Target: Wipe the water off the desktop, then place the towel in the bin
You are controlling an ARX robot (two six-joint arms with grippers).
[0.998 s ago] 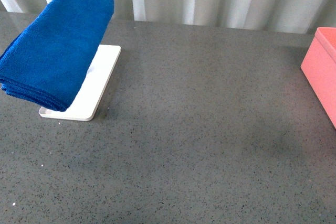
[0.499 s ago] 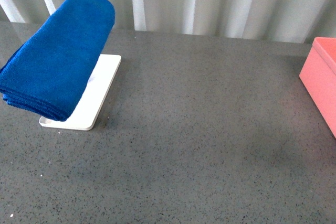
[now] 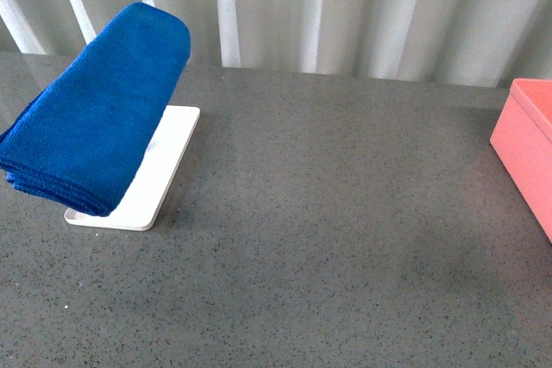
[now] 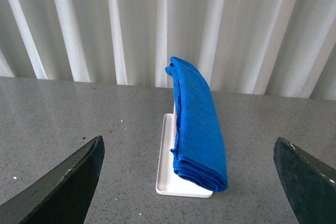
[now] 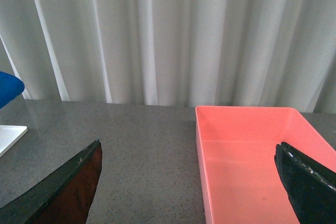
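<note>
Grey speckled desktop (image 3: 345, 239) is carrying the towel (image 3: 95, 109), which is draping over a white tray (image 3: 168, 161), well apart from the bin (image 3: 528, 140). Left gripper (image 4: 188, 142) and right gripper (image 5: 188, 144) are both gaping wide, holding nothing. Risk: a shallow pinch catching only the top layers, unfolding the towel or tipping the tray.

Folded blue towel (image 3: 95, 118) (tilted, left), pink bin (image 3: 528, 146) right, desktop (image 3: 336, 239) between.

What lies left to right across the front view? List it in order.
Folded royal-blue plush towel → bare stretch of the speckled dark grey desktop → salmon-pink plastic bin.
</note>
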